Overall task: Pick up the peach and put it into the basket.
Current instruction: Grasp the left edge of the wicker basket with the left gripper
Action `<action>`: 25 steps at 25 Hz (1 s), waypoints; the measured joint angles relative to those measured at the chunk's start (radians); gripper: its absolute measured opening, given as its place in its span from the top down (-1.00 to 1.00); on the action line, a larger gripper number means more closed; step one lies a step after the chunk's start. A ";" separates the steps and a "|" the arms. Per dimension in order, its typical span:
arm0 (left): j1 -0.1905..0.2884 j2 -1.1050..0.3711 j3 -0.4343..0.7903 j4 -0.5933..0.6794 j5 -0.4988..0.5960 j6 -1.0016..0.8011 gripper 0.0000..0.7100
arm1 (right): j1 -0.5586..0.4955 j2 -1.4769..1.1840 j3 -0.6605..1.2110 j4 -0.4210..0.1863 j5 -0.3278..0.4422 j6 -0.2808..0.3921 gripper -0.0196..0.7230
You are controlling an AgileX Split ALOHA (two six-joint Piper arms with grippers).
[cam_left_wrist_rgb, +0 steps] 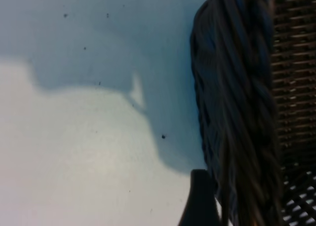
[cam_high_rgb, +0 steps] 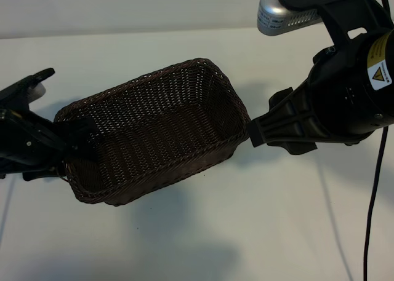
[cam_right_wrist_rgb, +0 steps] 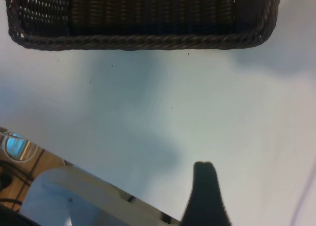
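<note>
The dark brown wicker basket (cam_high_rgb: 154,130) lies in the middle of the white table, and its inside shows nothing in it. The peach is out of view in every frame. My left gripper (cam_high_rgb: 72,139) is at the basket's left end, over the braided rim (cam_left_wrist_rgb: 247,112). One dark finger (cam_left_wrist_rgb: 200,203) stands just outside the wall, against the rim; the other finger is hidden. My right gripper (cam_high_rgb: 258,132) hovers by the basket's right corner, open, with nothing between its fingers. Its wrist view shows one fingertip (cam_right_wrist_rgb: 205,196) over bare table, well apart from the basket (cam_right_wrist_rgb: 148,18).
White tabletop (cam_high_rgb: 277,232) surrounds the basket, with broad shadows in front of it. A black cable (cam_high_rgb: 372,201) hangs down at the right edge. A silver camera housing (cam_high_rgb: 283,13) sits on the right arm, above the basket's far right.
</note>
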 joint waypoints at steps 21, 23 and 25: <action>0.000 0.111 0.000 0.008 -0.059 0.011 -0.19 | 0.000 0.000 0.000 0.000 0.000 0.000 -0.45; 0.001 0.111 0.000 0.009 -0.059 0.009 -0.01 | 0.000 0.000 0.000 0.000 0.000 0.000 -0.45; 0.001 0.111 0.000 0.009 -0.059 0.007 0.23 | 0.000 0.000 0.000 0.000 0.000 0.000 -0.45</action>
